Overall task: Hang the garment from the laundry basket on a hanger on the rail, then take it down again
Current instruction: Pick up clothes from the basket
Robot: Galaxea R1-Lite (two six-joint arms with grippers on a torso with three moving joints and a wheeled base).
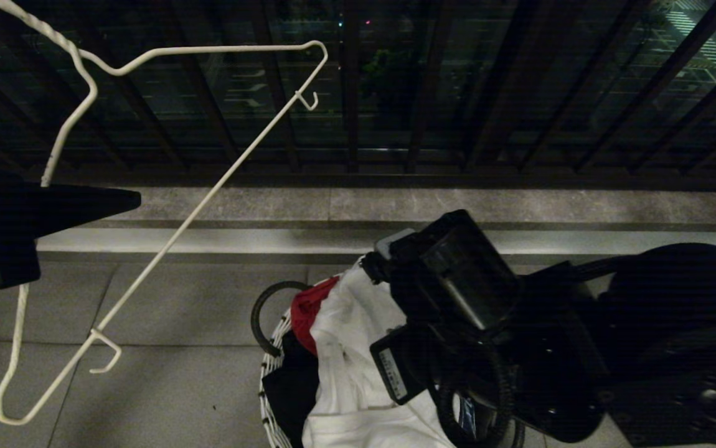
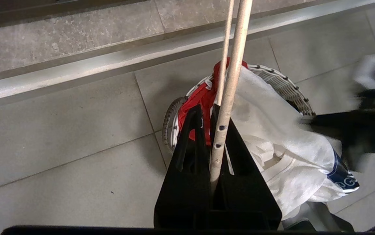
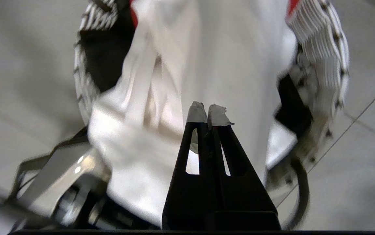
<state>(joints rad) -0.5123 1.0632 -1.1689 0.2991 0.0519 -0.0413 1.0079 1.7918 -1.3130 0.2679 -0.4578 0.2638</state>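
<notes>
Garment [image 1: 358, 373] drapes over the laundry basket [image 1: 269, 373] at lower centre, beside red cloth [image 1: 308, 308]; right gripper [image 3: 208, 112], fingers together, hovers above it. Left gripper [image 2: 212, 130] clamps the hanger [image 1: 196, 208] at upper left.

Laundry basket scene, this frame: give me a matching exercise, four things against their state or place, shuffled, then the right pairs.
Things:
1. hanger
2. T-shirt
3. red cloth
4. left hand

States or places:
A. draped over the laundry basket's rim, spilling outside
B. shut on a thin white wire
C. tucked in the basket beside the dark loop handle
D. held up in the air, tilted, clear of the floor

Pairs: 1-D, 2-A, 3-C, 4-B
</notes>
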